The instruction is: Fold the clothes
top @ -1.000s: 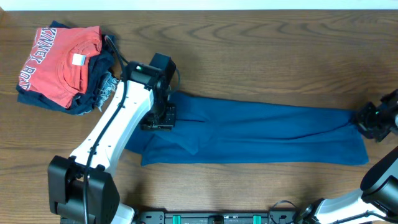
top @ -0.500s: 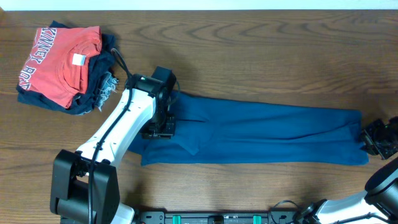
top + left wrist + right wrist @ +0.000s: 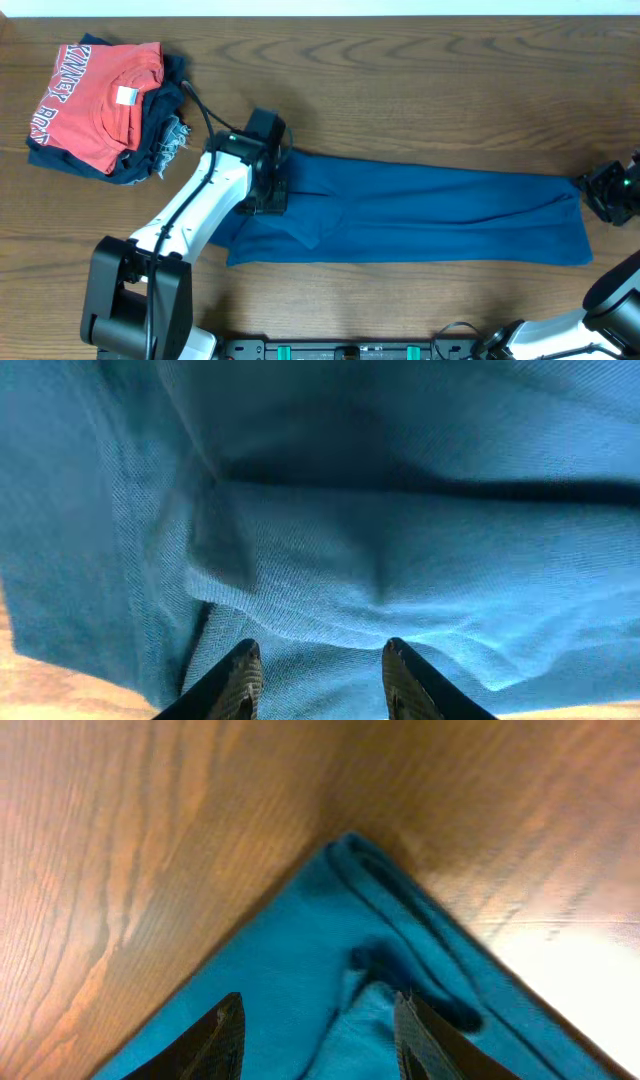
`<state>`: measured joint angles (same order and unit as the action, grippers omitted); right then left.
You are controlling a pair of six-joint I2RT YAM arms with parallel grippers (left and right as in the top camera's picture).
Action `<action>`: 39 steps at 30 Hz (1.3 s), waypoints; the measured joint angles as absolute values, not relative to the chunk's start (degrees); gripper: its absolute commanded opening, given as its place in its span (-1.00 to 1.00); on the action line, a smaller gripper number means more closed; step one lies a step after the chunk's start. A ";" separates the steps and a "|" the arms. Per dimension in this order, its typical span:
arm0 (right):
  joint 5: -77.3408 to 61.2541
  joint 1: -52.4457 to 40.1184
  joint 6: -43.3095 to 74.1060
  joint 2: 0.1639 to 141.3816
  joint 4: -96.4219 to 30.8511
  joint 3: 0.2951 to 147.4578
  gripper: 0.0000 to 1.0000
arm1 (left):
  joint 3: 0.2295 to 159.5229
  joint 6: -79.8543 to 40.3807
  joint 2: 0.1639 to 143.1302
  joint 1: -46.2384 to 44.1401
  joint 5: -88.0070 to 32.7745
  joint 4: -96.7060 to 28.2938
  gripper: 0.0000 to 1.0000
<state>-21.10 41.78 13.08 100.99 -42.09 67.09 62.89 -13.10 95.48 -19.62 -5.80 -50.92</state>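
Note:
The clothes are one deep-blue garment lying as a long flat strip across the middle of the wooden table. My left gripper hovers over its left end. In the left wrist view the blue fabric fills the frame with a soft ridge across it, and the left gripper is open, its jaws apart above flat cloth. My right gripper sits at the strip's right end. In the right wrist view it is open over a folded corner of the garment, holding nothing.
At the back left a folded red T-shirt with white lettering lies on a dark denim piece with a frayed edge. The left arm's white link slants over the table's front left. Bare wood lies beyond the garment's corner.
My right gripper has opened and let go of the garment's right end, which now lies flat. The left gripper has moved lower and opened a little.

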 measured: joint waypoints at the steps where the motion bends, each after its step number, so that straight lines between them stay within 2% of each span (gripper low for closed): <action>1: -21.06 41.32 12.99 100.97 -42.09 67.02 -0.17 | 62.06 -13.10 95.48 -19.62 -5.78 -50.61 -0.18; 4: -20.34 40.56 13.15 100.97 -42.02 66.63 -0.19 | 60.20 -13.10 95.48 -19.62 -5.80 -50.52 -0.18; 9: -15.88 39.94 14.72 100.97 -41.95 65.54 -0.01 | 59.57 -13.10 95.48 -19.62 -5.80 -49.80 -0.18; 13: -13.19 39.94 15.07 100.99 -40.27 63.70 0.00 | 59.57 -13.10 95.48 -19.62 -5.80 -48.77 -0.18; 16: -12.36 39.94 15.94 100.97 -39.13 62.11 -0.28 | 59.57 -13.10 95.48 -19.59 -5.80 -48.73 -0.17; 20: -12.34 39.94 17.26 100.97 -38.33 61.14 -0.88 | 59.57 -13.10 95.48 -19.62 -5.80 -48.75 -0.18; 21: -12.82 39.94 17.50 100.97 -38.11 61.12 -0.97 | 59.57 -13.10 95.48 -19.62 -5.80 -48.75 -0.19; 31: -12.69 43.09 17.87 97.30 -48.12 61.45 -0.97 | 59.57 -13.10 95.48 -19.62 -5.80 -48.86 -0.19; 32: -11.73 43.44 18.02 96.31 -49.23 61.47 -0.73 | 59.57 -13.10 95.48 -19.62 -5.80 -48.88 -0.19; 33: -9.96 43.86 18.65 94.94 -50.78 61.54 -0.25 | 59.57 -13.10 95.48 -19.62 -5.80 -48.86 -0.19; 34: -8.36 44.10 19.09 93.97 -51.68 61.60 0.04 | 59.57 -13.10 95.48 -19.62 -5.80 -48.86 -0.19; 35: -7.05 44.23 19.55 93.36 -52.12 61.71 0.11 | 59.57 -13.10 95.48 -19.62 -5.80 -48.86 -0.19; 37: -4.78 44.31 20.40 92.71 -52.31 61.89 0.11 | 59.57 -13.10 95.48 -19.62 -5.78 -48.84 -0.19; 39: -3.99 44.31 20.60 92.73 -51.83 61.91 -0.07 | 59.57 -13.10 95.48 -19.62 -5.80 -48.88 -0.19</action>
<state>-3.99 44.31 20.60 92.73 -51.83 61.91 59.57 -13.10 95.48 -19.62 -5.80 -48.88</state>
